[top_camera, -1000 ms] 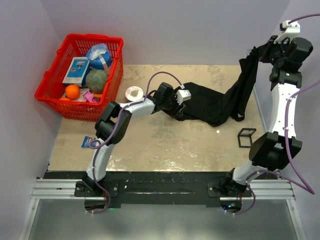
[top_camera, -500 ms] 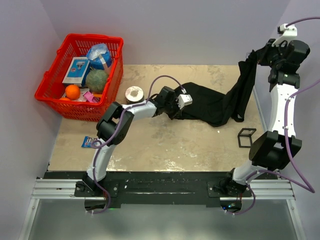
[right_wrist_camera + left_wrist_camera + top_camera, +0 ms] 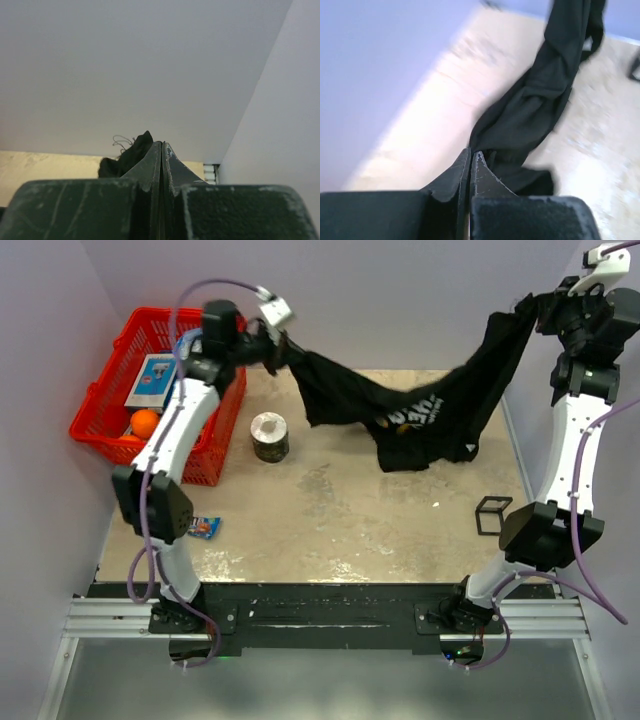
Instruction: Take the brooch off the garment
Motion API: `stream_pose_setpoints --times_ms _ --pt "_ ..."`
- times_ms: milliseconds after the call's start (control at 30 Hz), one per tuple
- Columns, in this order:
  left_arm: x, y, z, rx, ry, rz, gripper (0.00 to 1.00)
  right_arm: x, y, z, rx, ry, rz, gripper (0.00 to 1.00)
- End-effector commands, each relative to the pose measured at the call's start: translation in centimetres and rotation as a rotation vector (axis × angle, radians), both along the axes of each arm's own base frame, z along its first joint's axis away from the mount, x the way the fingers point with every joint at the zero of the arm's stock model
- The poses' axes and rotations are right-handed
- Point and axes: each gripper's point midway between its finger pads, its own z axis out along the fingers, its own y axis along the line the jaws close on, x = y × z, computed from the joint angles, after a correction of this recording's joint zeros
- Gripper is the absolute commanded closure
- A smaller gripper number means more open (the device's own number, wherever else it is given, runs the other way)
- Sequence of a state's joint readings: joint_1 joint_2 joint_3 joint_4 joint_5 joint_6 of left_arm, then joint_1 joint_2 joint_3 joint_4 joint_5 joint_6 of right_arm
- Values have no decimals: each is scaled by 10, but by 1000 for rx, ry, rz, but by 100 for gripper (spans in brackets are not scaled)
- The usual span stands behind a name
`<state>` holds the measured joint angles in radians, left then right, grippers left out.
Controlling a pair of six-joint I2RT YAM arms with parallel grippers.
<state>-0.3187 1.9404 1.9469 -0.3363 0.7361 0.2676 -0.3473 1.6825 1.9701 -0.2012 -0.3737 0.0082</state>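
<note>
Brooch not discernible in any view. Garment (image 3: 420, 415) hangs slung above the tabletop's far half, sagging mid-span, white lettering showing.

Left gripper (image 3: 275, 345) clamped tight on cloth near the far-left corner. Right gripper (image 3: 532, 312) clamped on cloth above the far-right corner.

Risk: both pinches look thin. More tension could pull fabric free and drop the garment.
</note>
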Motion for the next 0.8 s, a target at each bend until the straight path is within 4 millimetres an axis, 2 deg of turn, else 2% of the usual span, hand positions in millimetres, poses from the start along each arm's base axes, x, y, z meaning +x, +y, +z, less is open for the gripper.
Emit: stream_pose_setpoints --times_ms 0,33,100,133,200,233,300,333,367,400,433,467,500,533,567,600,667,700,733,767 --pt "-23 36 99 -93 -150 21 100 -30 -3 77 -104 -194 -65 100" --pt "-27 43 114 -101 -182 43 100 -34 -3 82 -114 -204 -69 100" --pt "-33 47 124 -104 -206 56 100 -50 4 96 -125 -227 -65 100" --pt "-45 50 135 -110 -231 52 100 -54 7 96 -127 -224 -58 100" --pt "-54 51 128 -111 -201 50 100 -71 17 99 -133 -224 -37 100" --pt "-65 53 135 -115 -212 43 100 -77 20 99 -128 -222 -32 100" --pt "-74 54 117 -95 -175 36 100 -82 25 84 -115 -184 -11 100" --pt "-81 56 118 -92 -179 39 100 -93 31 88 -118 -193 -2 100" --pt "-82 57 101 -79 -145 40 100 -96 33 83 -116 -182 5 100" --pt "-84 57 94 -75 -133 40 100 -95 34 69 -111 -152 12 100" --pt "-87 57 89 -64 -133 38 100 -100 36 67 -116 -149 15 100" --pt "-88 54 71 -47 -104 31 100 -101 37 61 -114 -138 18 100" --pt "-88 51 62 -35 -93 28 100 -97 36 44 -102 -101 22 100" --pt "-85 49 48 -15 -82 23 100 -98 38 38 -102 -87 31 100" --pt "-86 43 28 2 -44 6 100 -97 38 30 -97 -70 34 100" --pt "-82 39 15 12 -25 3 100 -92 36 6 -79 -26 39 100" --pt "-73 31 -30 45 59 -12 100 -87 40 -14 -45 5 63 100" --pt "-66 27 -42 50 77 -11 100 -82 39 -38 -21 51 69 100" --pt "-54 23 -72 71 129 -8 100 -79 39 -47 -2 65 73 100" --pt "-46 17 -79 74 130 -12 100 -72 37 -58 11 79 75 100"
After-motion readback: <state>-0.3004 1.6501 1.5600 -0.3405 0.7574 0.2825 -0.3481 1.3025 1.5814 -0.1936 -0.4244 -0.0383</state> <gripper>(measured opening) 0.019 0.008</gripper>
